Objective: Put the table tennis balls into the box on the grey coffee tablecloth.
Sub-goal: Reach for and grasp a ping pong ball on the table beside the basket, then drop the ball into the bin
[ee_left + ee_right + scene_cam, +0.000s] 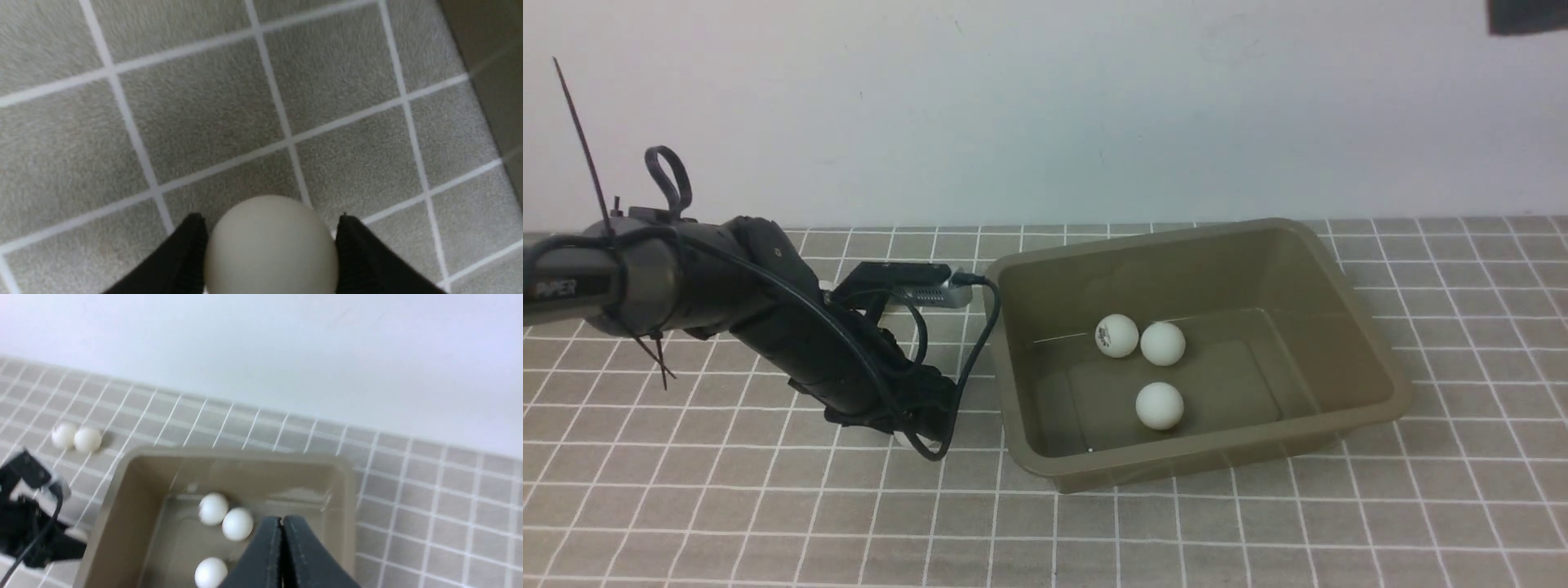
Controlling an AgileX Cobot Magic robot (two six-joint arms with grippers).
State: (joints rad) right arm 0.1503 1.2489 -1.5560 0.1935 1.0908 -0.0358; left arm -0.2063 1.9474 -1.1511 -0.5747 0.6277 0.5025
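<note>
The olive-brown box (1201,465) stands on the grey coffee tablecloth (1258,531) right of centre. Three table tennis balls lie inside it (1116,336) (1162,343) (1159,405). My left gripper (268,216) reaches down to the cloth just left of the box. Its black fingers press both sides of a white table tennis ball (271,245). In the right wrist view, two more balls (64,435) (87,439) rest on the cloth beyond the box's far left corner. My right gripper (281,518) hovers above the box, shut and empty; it is out of the front view.
A plain white wall runs behind the table, with a dark object (1525,16) at its top right. The left arm's black cable (968,367) loops close to the box's left wall. The box edge (490,41) shows at one side of the left wrist view.
</note>
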